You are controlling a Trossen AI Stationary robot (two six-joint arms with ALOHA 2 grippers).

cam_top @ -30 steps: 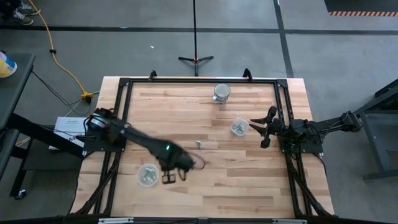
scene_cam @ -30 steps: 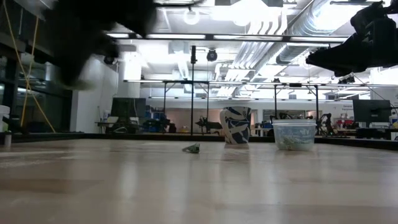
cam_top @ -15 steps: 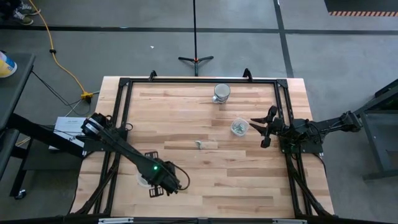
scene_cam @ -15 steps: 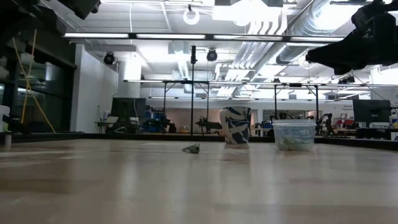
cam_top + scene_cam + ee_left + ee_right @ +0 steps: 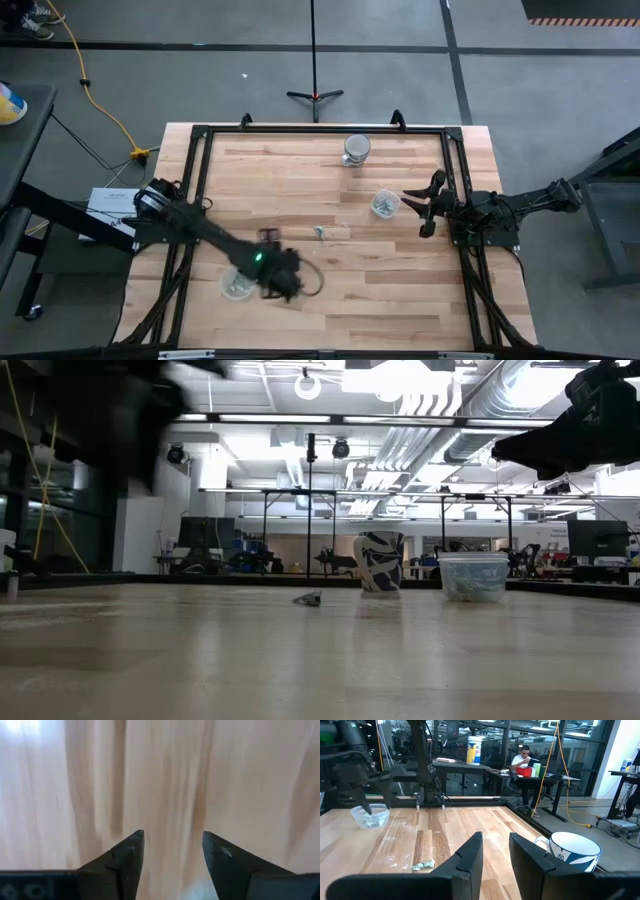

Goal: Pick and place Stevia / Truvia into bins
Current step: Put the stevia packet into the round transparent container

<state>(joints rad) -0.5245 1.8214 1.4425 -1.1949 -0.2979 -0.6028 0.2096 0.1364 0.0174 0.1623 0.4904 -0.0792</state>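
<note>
One small green and white packet (image 5: 320, 232) lies alone on the wooden bench (image 5: 330, 300), near the middle. It looks a bit crumpled. From above, its long side seems to run from the front of the bench to the back, but it is too small to be sure. From bench height the same packet (image 5: 308, 599) sits low on the wood, with one end tipped up a little.

There are two clear cups. One cup (image 5: 385, 204) stands near the right arm and has packets inside it. The other cup (image 5: 238, 283) stands near the left front of the bench, and it has packets in it too. A blue and white mug (image 5: 356, 149) stands at the far side of the bench.

The left hand (image 5: 172, 851) is over the bare wood, just beside the left cup. Its two fingers are spread apart and hold nothing.

The right hand (image 5: 495, 851) waits above the bench at the right side, near the other cup. Its fingers have a small gap between them and hold nothing.

A person sits at a desk in the room behind.
</note>
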